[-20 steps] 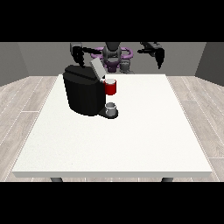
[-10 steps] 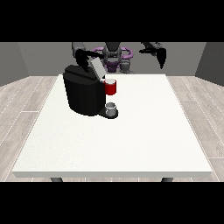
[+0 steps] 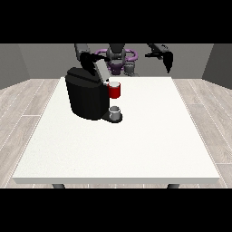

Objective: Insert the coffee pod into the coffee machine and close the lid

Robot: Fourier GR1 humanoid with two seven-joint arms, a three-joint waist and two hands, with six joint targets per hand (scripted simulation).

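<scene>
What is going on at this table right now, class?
A humanoid robot stands behind a white table that holds a black coffee machine. Its lid is tilted up, and the hand at the view's left is at that lid. A red part shows at the machine's front, above a small grey cup. The hand at the view's right hangs in the air, away from the machine.

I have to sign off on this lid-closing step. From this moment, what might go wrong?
The lid stands raised at the machine's top, with the hand at the view's left close by it; a push off-centre might shove the coffee machine instead. The red pod holder juts out in front, so the lid may not close if it is unseated.
</scene>
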